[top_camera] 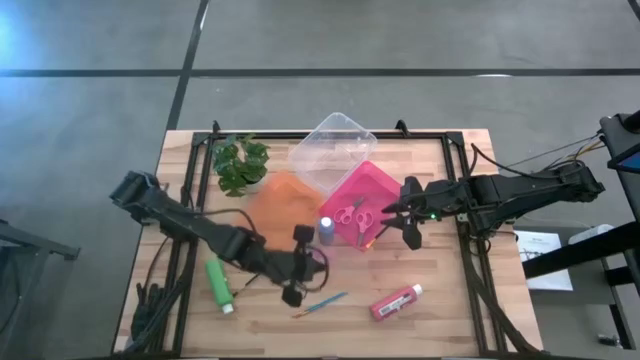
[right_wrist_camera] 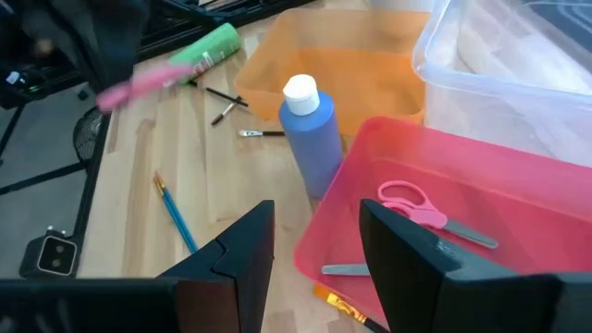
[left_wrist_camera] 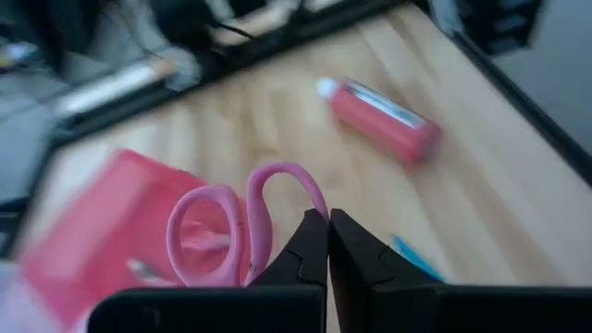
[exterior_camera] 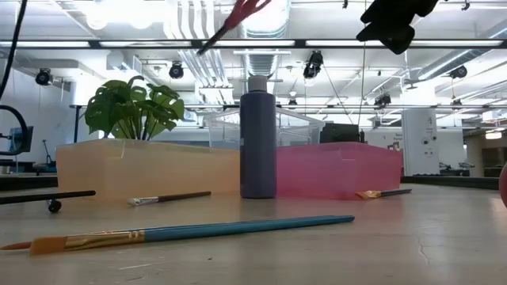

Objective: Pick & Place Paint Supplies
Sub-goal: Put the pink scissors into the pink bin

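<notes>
Low view, nearest: a blue-handled paintbrush [exterior_camera: 198,232] lies flat across the table [exterior_camera: 444,245], its bristle tip cut off at the picture's edge. Behind it stand the blue-purple paint bottle [exterior_camera: 258,142], upright, then the orange tray [exterior_camera: 142,166] and the pink tray [exterior_camera: 341,170]. The plant [exterior_camera: 131,107] and the clear tray [top_camera: 332,148] lie farthest.

The left gripper [left_wrist_camera: 327,217] has its fingers pressed together on the pink-handled scissors [left_wrist_camera: 222,231]. The exact grip point is hidden behind the fingers, and the handles show as a blurred streak at the top of the low view.

The right gripper [right_wrist_camera: 314,250] hangs with its fingers part open over the pink tray's near rim, beside the bottle. In the low view it is mostly cropped. Two more pairs of scissors [right_wrist_camera: 412,203] lie inside the pink tray.

The green bottle [top_camera: 219,285] and the red bottle [top_camera: 396,302] lie on their sides on the table, well apart.
</notes>
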You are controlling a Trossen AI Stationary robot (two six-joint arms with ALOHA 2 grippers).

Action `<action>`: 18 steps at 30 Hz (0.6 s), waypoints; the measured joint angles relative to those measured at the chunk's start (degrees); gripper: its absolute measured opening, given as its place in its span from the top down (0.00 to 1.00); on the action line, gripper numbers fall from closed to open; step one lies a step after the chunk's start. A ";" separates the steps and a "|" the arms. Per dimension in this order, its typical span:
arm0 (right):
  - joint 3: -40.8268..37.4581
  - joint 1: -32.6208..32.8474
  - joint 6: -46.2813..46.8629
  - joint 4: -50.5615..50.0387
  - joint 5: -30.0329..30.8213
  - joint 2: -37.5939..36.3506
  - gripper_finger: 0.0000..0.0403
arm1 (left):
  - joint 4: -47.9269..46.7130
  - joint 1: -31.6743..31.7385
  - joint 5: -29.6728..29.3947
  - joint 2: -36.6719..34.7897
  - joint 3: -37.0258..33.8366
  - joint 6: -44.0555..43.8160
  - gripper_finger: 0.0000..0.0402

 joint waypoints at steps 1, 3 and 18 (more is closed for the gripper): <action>0.00 -0.02 -0.08 0.02 0.14 0.00 0.61 | -0.74 0.76 -0.28 -0.03 1.39 0.92 1.00; -0.02 -0.02 -0.13 -0.10 0.18 0.00 0.61 | -0.76 2.57 -0.01 0.53 4.45 2.52 1.00; -0.09 0.00 5.00 -10.18 3.09 -0.79 0.61 | 6.96 18.81 17.18 11.18 18.57 2.85 1.00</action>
